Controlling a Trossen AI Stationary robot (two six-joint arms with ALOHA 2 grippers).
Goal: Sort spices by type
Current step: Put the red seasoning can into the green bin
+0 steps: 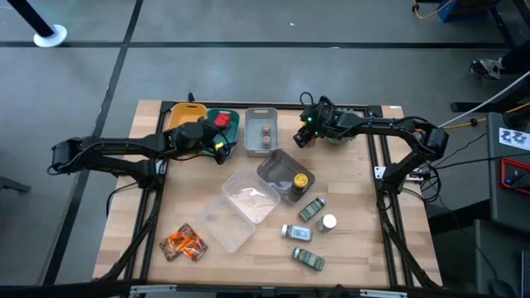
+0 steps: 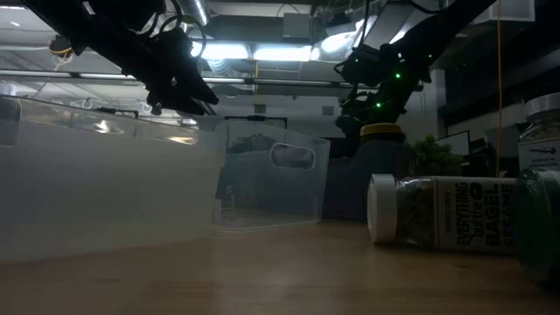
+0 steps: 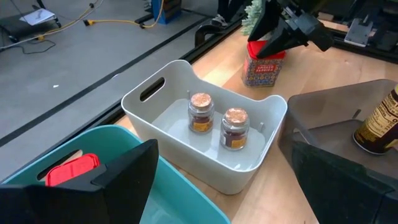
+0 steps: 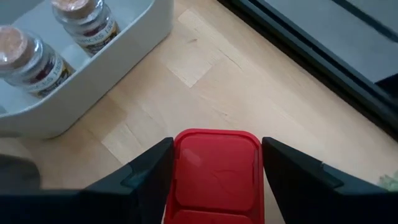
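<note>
My right gripper stands at the far middle of the table, just right of the grey bin, shut on a red-lidded spice cube. Two tiny brown jars stand upright inside that bin. My left gripper hangs open over the teal bin, where another red cube lies. Orange foil packets lie at the near left. Green-labelled jars and white-capped bottles lie at the near right. A yellow-lidded jar stands in a dark tray. My right gripper pinches the cube's red lid between its two fingers, one on each of two opposite sides. The fingers come slanting down from above. The cube is upright, its base at the tabletop; whether it is lifted clear I cannot tell.
A yellow bin stands at the far left beside the teal one. Clear trays fill the middle of the table. A spiky green plant stands to the right of the held cube. Bare wood lies between the grey bin and the cube.
</note>
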